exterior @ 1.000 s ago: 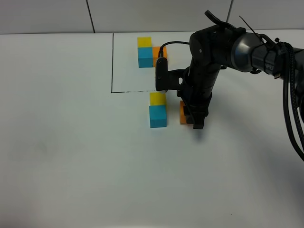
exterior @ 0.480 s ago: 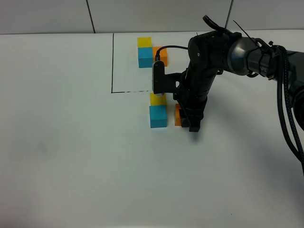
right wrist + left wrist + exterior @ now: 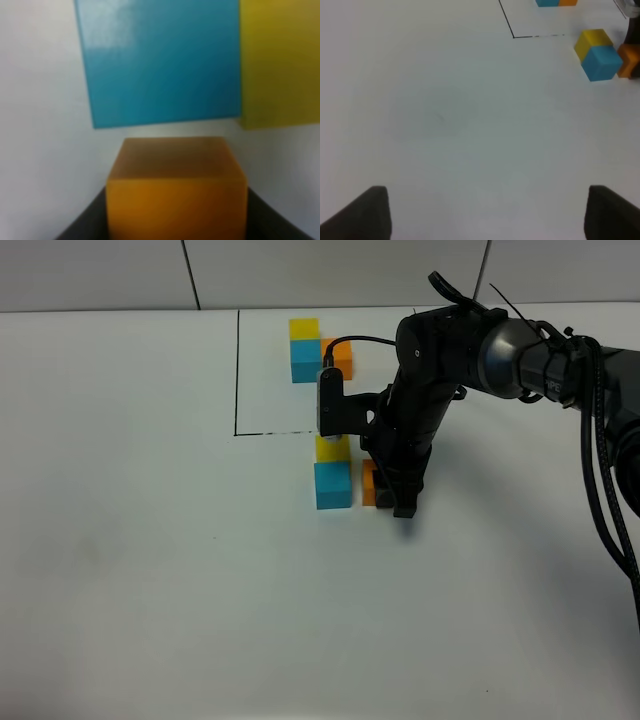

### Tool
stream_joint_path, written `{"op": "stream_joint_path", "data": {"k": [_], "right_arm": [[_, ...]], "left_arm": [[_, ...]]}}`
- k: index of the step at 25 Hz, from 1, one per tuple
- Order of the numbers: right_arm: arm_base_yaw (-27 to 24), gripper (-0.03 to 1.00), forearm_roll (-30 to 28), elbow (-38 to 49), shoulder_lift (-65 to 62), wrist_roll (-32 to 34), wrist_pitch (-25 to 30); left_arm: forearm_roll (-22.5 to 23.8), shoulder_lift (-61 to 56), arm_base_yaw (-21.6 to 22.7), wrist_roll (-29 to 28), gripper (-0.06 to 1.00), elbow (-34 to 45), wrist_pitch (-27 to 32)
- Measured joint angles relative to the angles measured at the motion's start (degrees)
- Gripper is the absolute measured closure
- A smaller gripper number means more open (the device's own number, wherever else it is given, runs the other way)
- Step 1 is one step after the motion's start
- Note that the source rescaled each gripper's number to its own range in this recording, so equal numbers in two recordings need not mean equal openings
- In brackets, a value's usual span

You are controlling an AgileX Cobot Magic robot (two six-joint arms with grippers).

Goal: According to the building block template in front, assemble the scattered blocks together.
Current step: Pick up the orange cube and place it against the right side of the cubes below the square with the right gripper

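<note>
White matte table [image 3: 150, 570]; right tool [image 3: 388, 498] clamps the orange cube [image 3: 369, 483] beside the sky-blue cube [image 3: 332, 485]; left tool's fingers [image 3: 370, 212] spread.

On the white tabletop [image 3: 150, 570], the black right arm's gripper [image 3: 392, 492] is pointing downward and gripping a small matte orange cube [image 3: 369, 483], which is sitting just beside the right face of a loose sky-blue cube [image 3: 332, 485]. A loose yellow cube [image 3: 332, 447] is touching the far side of that sky-blue one. Farther back, the joined yellow, sky-blue and orange template trio [image 3: 312, 348] is lying inside a thin black drawn outline [image 3: 238, 370]
</note>
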Motion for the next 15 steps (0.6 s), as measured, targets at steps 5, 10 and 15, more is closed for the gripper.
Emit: {"op": "stream_joint_path", "data": {"k": [5, 10, 15], "right_arm": [[0.5, 0.94, 0.5, 0.0, 0.1, -1.2, -0.7], [1.3, 0.94, 0.5, 0.0, 0.1, -1.4, -1.9], [1.4, 0.94, 0.5, 0.0, 0.2, -1.6, -1.9]], "left_arm": [[0.0, 0.0, 0.0, 0.0, 0.29, 0.0, 0.0], [0.0, 0.0, 0.0, 0.0, 0.29, 0.0, 0.0], [0.0, 0.0, 0.0, 0.0, 0.29, 0.0, 0.0]]}}
